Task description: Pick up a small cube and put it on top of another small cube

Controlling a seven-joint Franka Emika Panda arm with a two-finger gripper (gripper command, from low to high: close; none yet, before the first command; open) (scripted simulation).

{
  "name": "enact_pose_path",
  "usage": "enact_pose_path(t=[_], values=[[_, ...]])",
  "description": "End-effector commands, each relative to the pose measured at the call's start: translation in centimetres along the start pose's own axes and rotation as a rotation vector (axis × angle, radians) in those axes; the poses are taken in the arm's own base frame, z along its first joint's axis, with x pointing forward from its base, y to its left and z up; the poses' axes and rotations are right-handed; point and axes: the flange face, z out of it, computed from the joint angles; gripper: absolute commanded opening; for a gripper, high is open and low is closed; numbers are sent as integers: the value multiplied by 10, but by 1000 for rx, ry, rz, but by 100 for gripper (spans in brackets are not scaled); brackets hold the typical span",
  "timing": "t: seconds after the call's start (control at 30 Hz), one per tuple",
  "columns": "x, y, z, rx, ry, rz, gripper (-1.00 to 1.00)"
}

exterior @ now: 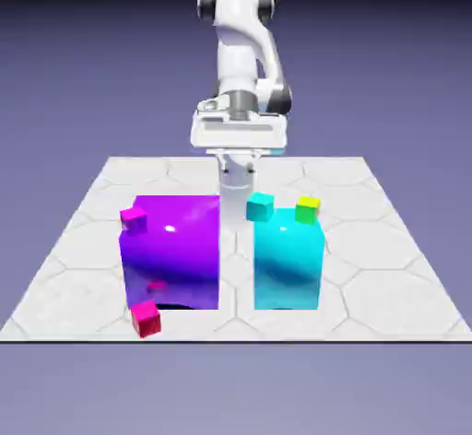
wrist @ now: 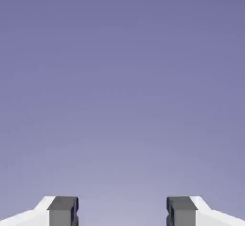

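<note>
At the table's near edge, toward the exterior view's left, the tiny crimson-red cube (exterior: 146, 318) sat in front of the big purple block (exterior: 171, 252), well apart from the gripper (wrist: 122, 211), whose fingers stood spread with nothing between them. A good pickup would likely mean descending squarely over the cube, clear of the purple block's face. The hand view showed only blue-violet backdrop, no cubes. In the exterior view the fingertips were in view above the purple block and the cyan block (exterior: 289, 264).
</note>
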Motion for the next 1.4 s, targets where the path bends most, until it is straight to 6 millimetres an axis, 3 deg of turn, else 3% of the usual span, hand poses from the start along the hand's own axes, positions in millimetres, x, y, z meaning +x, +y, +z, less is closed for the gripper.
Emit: enact_pose_path(t=[0.0, 0.37, 0.73, 1.1, 1.37], values=[[3, -3, 10, -32, -24, -53, 0], [19, -16, 128, -248, -396, -573, 0], [24, 2, 237, -165, -843, -965, 0], [47, 48, 313, 212, -1168, -1210, 0], [81, 112, 345, 605, -1237, -1293, 0]])
